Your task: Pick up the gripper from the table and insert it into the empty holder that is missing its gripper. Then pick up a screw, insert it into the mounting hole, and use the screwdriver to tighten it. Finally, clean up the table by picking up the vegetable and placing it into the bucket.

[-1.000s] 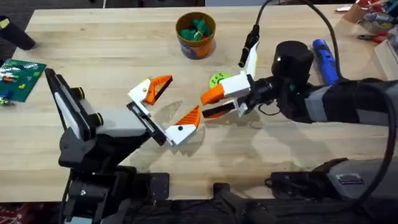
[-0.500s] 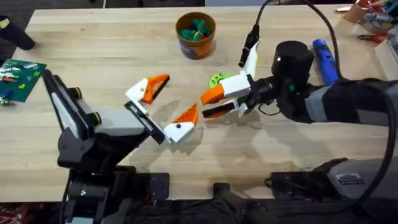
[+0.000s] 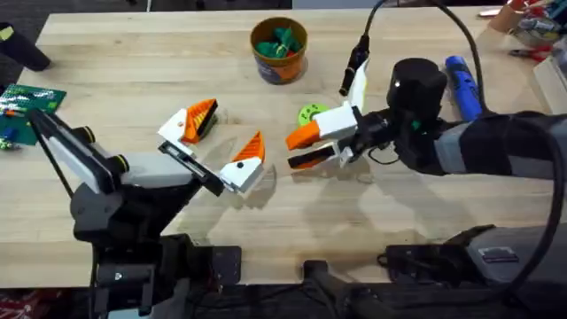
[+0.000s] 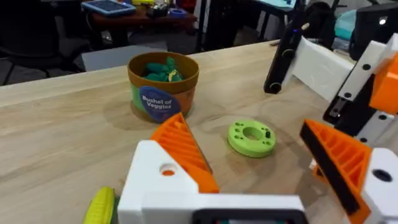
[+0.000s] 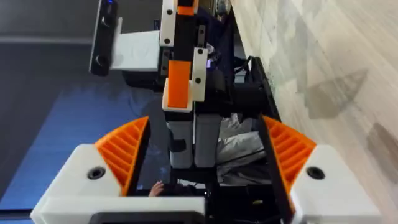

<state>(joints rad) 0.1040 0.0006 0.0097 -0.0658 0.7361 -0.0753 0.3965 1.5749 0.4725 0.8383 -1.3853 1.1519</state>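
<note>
So from overhead, the left gripper (image 3: 215, 143) sits low over the pale wooden desk (image 3: 133, 80) with its 2 orange-and-white fingers spread wide, nothing between them. The right gripper (image 3: 299, 148) points toward it from the right side, fingers parted a bit, also empty. Just behind the right one lies a lime-green flat ring (image 3: 309, 113). The round orange-brown bucket with the blue band (image 3: 279, 50) stands near the far edge, green toy veggies inside. The blue pen-shaped screwdriver (image 3: 462, 84) lies at the far right, partly behind the right arm.

Left wrist view: the 2 fingers (image 4: 180, 149) stand far apart, the bucket (image 4: 163, 84) ahead of them, labelled "Bushel of Veggies", and the green ring (image 4: 251, 137) flat on the desk. A small yellow-green oblong toy vegetable (image 4: 101, 206) lies just beside the nearer finger's white base.

Right wrist view: its ribbed orange fingers (image 5: 127, 149) are open with nothing in them, the desk (image 5: 323, 62) running along one side.
</note>
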